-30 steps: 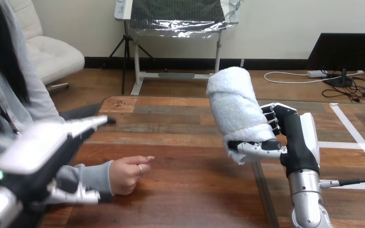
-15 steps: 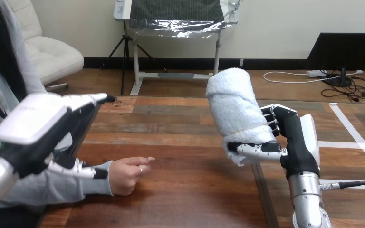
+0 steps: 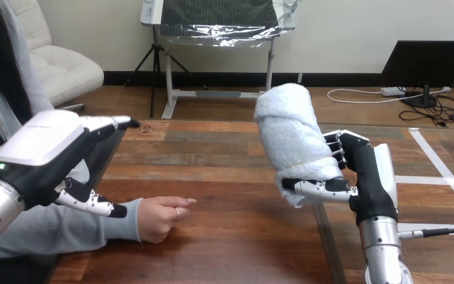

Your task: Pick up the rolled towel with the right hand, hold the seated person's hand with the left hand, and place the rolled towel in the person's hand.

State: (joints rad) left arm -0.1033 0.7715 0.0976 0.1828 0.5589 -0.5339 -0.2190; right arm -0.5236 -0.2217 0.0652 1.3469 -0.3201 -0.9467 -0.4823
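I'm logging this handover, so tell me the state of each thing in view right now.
Rolled towel: rolled up, held upright off the table.
Right hand: fingers curled round the towel.
Left hand: fingers straight, above the person's sleeve.
Person's hand: loosely closed, resting on the table.

Open table [image 3: 242,225] between person's hand [image 3: 159,218] and rolled towel [image 3: 292,142]

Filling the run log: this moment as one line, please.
right hand: shut on rolled towel, raised off table | left hand: open, above person's forearm, no hold | person's hand: on table, curled
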